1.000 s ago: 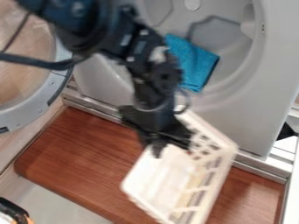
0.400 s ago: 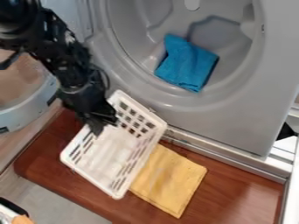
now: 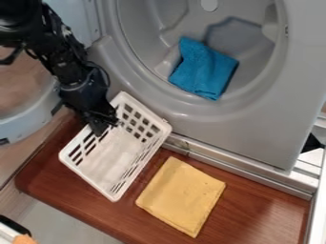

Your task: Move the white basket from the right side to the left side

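The gripper (image 3: 102,127) is grasping the white basket (image 3: 115,155) by its far left side, with its tips at the rim. Most of the basket extends from there toward the near side and the right. The basket is over the left part of the wooden board (image 3: 261,207). Just beside it on the right lies the yellow cloth (image 3: 181,195), with the washing machine (image 3: 255,128) on the far side.

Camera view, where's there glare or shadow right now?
Camera view: soft glare on the glossy reddish-brown wooden board, lower right; pale floor of the white plastic slotted basket nearly washed out; a darker patch, perhaps shadow, beyond the blue cloth inside the grey round drum.
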You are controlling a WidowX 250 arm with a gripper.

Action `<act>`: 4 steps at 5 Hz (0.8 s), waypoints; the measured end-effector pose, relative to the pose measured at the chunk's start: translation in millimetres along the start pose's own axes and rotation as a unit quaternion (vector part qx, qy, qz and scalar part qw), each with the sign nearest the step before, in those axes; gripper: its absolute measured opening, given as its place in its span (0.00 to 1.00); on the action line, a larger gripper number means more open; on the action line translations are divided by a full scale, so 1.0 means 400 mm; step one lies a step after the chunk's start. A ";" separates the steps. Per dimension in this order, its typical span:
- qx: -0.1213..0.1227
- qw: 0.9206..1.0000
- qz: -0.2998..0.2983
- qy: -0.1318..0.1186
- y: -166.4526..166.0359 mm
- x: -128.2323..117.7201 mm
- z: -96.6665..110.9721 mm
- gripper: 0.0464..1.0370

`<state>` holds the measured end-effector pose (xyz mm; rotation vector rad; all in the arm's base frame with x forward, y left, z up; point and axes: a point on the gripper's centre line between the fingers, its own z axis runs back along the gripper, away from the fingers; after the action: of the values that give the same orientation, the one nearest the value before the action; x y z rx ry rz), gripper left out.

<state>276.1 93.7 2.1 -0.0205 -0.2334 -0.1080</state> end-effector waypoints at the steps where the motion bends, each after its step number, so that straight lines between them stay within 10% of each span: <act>1: -0.001 1.000 0.001 0.014 0.012 -0.002 -0.055 0.05; 2: -0.009 1.000 0.011 0.025 0.017 -0.009 -0.089 0.09; 4: -0.006 1.000 -0.001 0.024 0.004 -0.002 -0.096 0.60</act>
<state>284.5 94.1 -35.6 -0.0296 -0.1858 -0.1107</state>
